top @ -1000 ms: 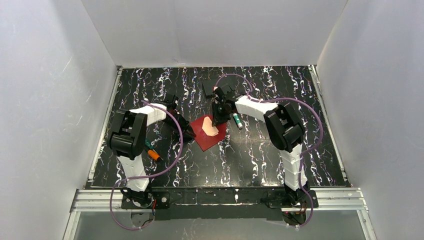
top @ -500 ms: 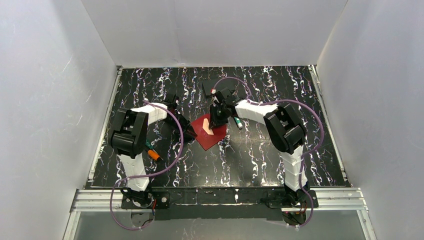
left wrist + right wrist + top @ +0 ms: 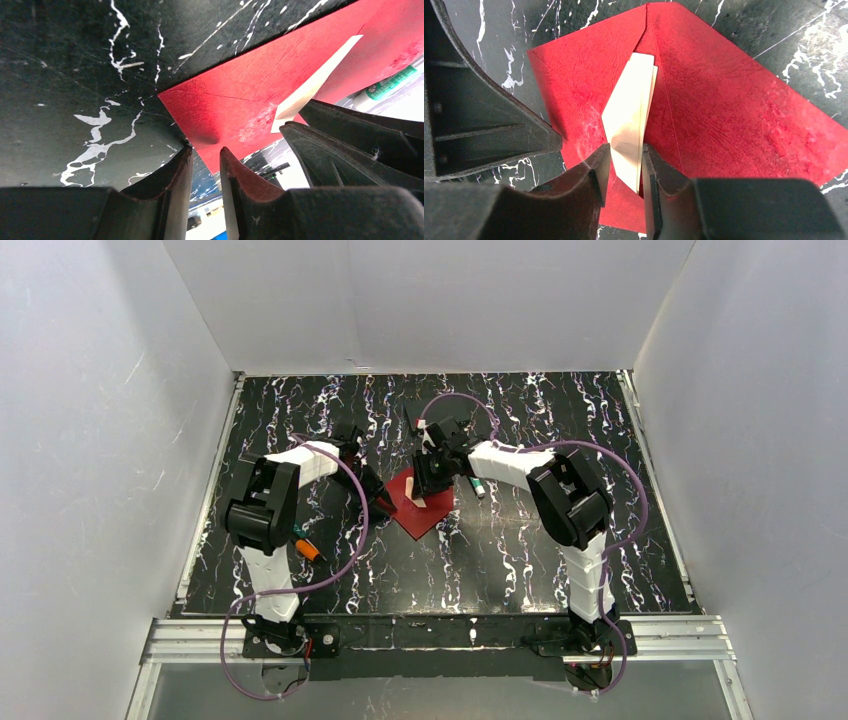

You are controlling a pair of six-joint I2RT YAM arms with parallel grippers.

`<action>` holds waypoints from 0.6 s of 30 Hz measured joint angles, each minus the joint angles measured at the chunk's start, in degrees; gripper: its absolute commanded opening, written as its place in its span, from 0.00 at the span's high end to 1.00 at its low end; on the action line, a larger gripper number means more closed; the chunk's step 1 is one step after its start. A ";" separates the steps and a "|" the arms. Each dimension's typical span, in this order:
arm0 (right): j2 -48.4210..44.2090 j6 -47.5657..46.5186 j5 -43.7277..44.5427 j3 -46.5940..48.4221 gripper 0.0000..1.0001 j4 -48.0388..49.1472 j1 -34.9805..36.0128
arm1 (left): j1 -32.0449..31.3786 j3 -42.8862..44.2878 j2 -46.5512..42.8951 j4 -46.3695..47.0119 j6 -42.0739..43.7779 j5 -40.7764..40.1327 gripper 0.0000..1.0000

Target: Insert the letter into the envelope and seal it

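Most of the thin white paper letter (image 3: 629, 115) is hidden inside the flat dark red paper envelope (image 3: 734, 115); its lower tip is lost between the jaws of the right gripper (image 3: 624, 159). The left gripper (image 3: 205, 161) does not pinch the envelope's corner.

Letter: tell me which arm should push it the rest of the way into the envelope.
Right, most likely. The right hand's jaws are open around the letter, which sits partly inside the envelope. The left hand is at the envelope's corner and can brace it.
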 measured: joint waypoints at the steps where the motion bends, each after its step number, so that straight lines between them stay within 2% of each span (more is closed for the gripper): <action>1: -0.07 0.59 0.33 0.00 0.58 0.00 0.04 | -0.11 0.17 -0.02 -0.22 0.33 -0.31 0.74; 7: -0.11 4.39 0.50 0.00 0.53 0.39 -1.38 | -0.26 1.88 -0.02 -2.86 2.86 -3.91 0.79; 11: -0.11 6.47 -0.13 -0.02 0.54 0.44 -2.40 | -0.31 2.03 -1.29 -3.85 4.57 -7.26 0.81; 18: -0.11 11.28 -2.75 -0.48 0.59 1.44 -2.80 | 0.02 -0.20 -6.38 4.26 6.32 -5.09 0.85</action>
